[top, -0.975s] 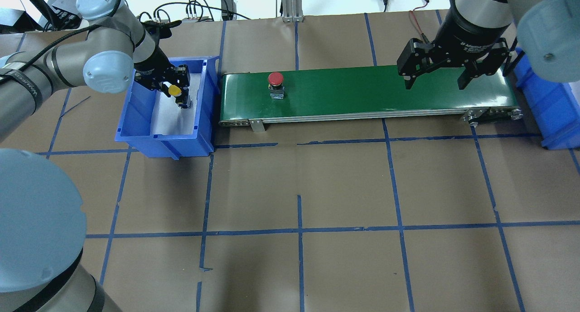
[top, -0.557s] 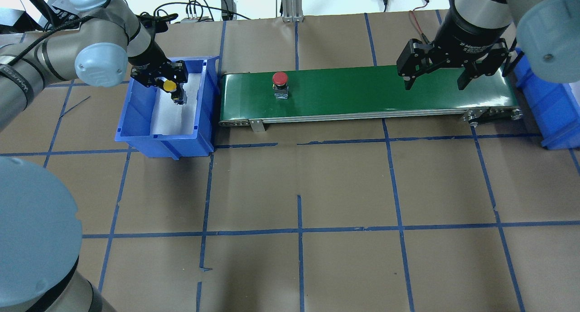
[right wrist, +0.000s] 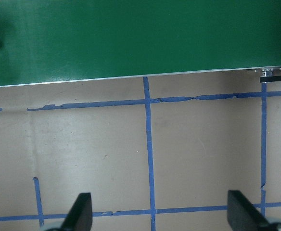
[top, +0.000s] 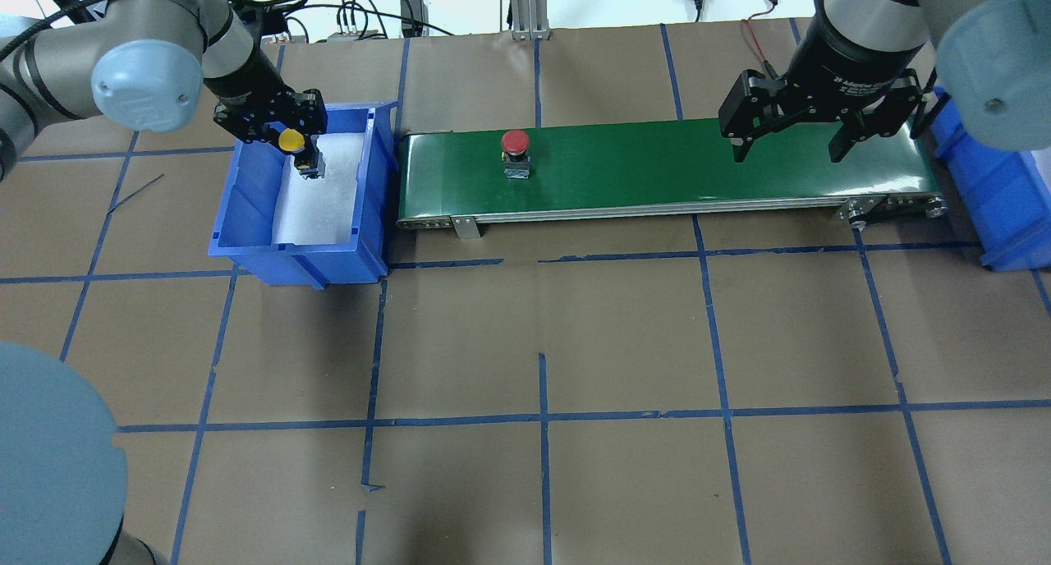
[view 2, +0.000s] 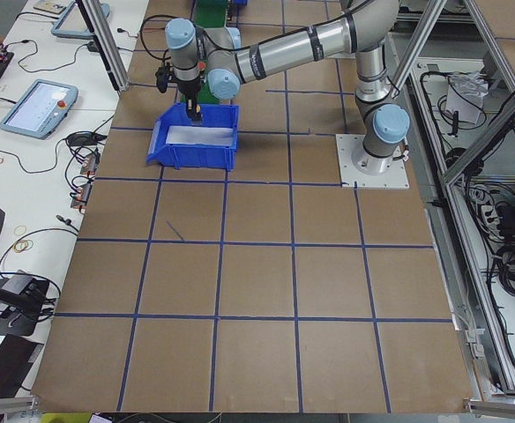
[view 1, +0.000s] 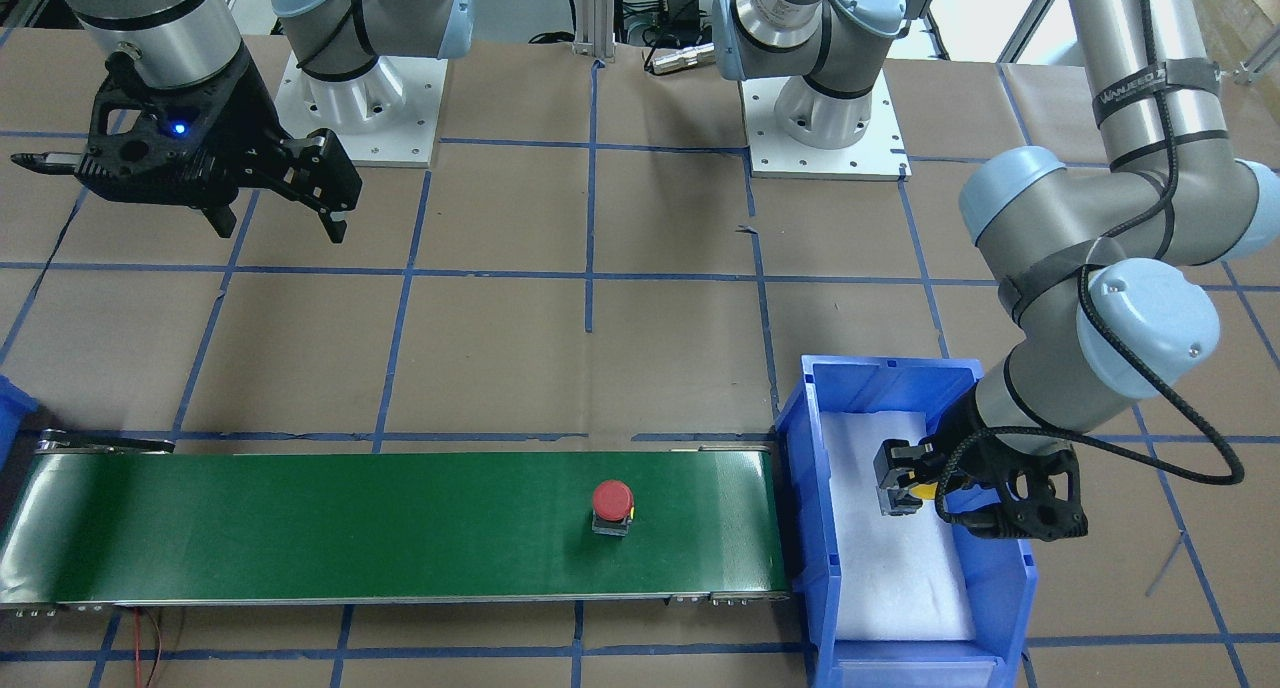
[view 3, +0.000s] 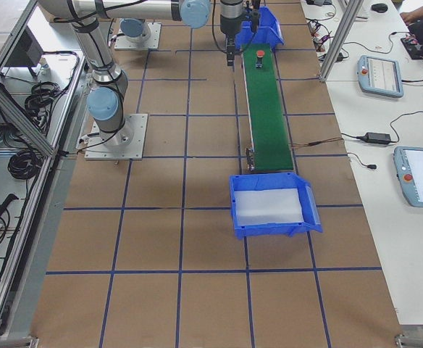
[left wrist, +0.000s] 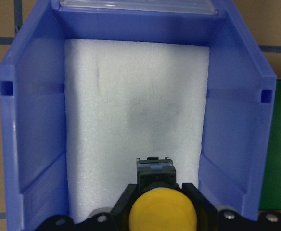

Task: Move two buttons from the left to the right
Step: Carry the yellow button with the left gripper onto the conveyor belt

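Overhead exterior: the left gripper [top: 302, 156] clamps the yellow button [top: 289, 140] above the bin [top: 246, 208]. The right gripper [top: 787, 156] hangs spread, well apart from the red button [top: 515, 142].

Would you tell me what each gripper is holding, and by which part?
The left gripper holds the yellow button just behind its cap, with the switch body sticking out in front. The right gripper is open and empty.
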Available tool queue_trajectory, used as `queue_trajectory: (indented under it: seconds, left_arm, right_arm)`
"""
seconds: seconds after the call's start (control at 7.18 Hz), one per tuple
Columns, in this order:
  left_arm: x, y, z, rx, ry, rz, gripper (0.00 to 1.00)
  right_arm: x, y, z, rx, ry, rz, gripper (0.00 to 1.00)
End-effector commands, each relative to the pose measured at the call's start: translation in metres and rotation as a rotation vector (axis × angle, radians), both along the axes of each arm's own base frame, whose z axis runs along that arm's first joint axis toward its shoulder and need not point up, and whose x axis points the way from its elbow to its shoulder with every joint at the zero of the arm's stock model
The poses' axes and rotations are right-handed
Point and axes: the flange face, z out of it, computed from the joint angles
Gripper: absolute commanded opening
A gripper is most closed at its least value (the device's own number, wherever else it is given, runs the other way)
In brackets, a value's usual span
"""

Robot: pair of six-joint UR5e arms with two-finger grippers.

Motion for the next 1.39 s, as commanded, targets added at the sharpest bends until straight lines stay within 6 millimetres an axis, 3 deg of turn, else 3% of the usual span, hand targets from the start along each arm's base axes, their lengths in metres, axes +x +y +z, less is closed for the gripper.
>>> queue_trajectory:
  seconds: [0.0,0.14,0.42,0.7,0.98,1.25]
  left_arm:
    - [-0.056,0.004,0.024,-0.024,0.005,0.083,0.34]
    - [-0.083,0.007,0.023,-0.033,0.014,0.071,0.34]
    - [-0.104,0.001,0.011,-0.058,0.036,0.061,0.34]
    - [-0.123,-0.007,-0.014,-0.066,0.059,0.023,0.34]
    - [-0.132,-0.018,-0.041,-0.085,0.067,0.014,0.34]
    - [-0.138,-0.019,-0.051,-0.073,0.104,0.004,0.34]
  right_arm:
    - [0.000,0.000,0.000,-0.001,0.000,0.000,1.00]
    - [0.000,0.000,0.000,-0.001,0.000,0.000,1.00]
    - [0.000,0.000,0.000,0.000,0.000,-0.001,1.00]
    - [-0.001,0.000,0.000,0.002,0.000,-0.001,1.00]
    - [-0.001,0.000,0.000,0.000,0.000,-0.001,1.00]
    - [-0.001,0.000,0.000,0.000,0.000,-0.001,1.00]
